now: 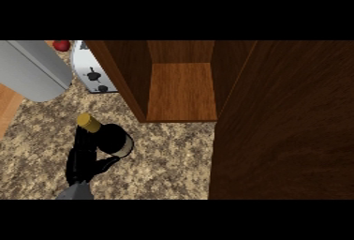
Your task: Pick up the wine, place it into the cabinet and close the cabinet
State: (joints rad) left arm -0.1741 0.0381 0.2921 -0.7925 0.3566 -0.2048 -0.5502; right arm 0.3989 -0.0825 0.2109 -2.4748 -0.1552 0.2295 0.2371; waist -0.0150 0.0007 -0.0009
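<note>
The wine bottle (114, 140) is dark with a yellow cap (88, 121). It tilts over the speckled counter (166, 159), cap toward the upper left. My left hand (81, 164) comes in from the lower edge and curls round the bottle, fingers along its neck and thumb under its body. The wooden cabinet (181, 91) stands open just beyond, with a bare shelf inside. Its dark door (283, 131) swings out and fills the right side. My right hand shows nowhere.
A large grey rounded object (31, 70) fills the upper left corner. Behind it are a white toaster (93, 75) and a small red thing (62, 45). A strip of lighter wood (7, 110) lies at the left edge.
</note>
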